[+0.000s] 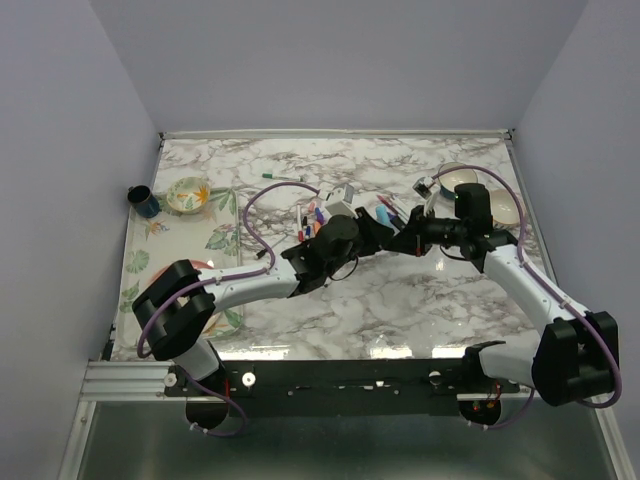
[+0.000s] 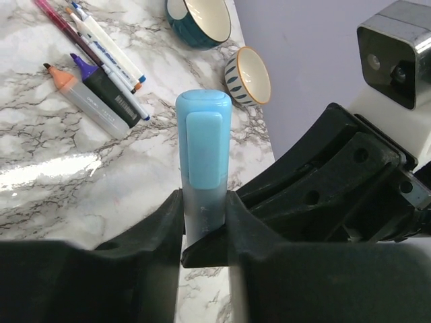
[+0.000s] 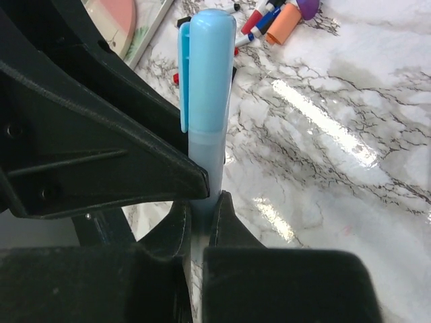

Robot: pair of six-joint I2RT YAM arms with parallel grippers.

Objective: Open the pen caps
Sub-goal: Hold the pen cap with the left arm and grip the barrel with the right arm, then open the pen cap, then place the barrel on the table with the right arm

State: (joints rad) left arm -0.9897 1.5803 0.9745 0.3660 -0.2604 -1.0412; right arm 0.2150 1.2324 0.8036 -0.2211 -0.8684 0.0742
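Above the middle of the marble bench [image 1: 400, 300] the two arms meet tip to tip, and between them sits a highlighter [image 2: 202, 219] with its light-blue cap [image 2: 204, 134] seated on the end. From either wrist camera the long axis runs straight up the picture, with the capped end farthest from the lens and standing clear beyond the fingers. The cap's clip faces the left wrist camera and shows on the left edge in the right wrist view. How the barrel tilts against the bench I cannot tell, because the top view shows little more than the cap between the black fingers. The left gripper [image 2: 204, 225] is slightly open and opening around the translucent grey barrel just under the cap's rim, one finger to each side. The right gripper [image 3: 201, 225] grasps the same barrel farther from the cap, its fingers drawn in against both sides. In that view one left finger lies against the barrel just above the right grip. On the bench beyond, an orange cap [image 3: 283, 30] and a purple cap [image 3: 308, 7] lie loose beside some thin pens [image 3: 259, 17]. The left wrist view shows an orange-tipped marker [image 2: 87, 101] lying uncapped, and farther off a teal bowl [image 2: 199, 23] near a patterned bowl [image 2: 250, 75].
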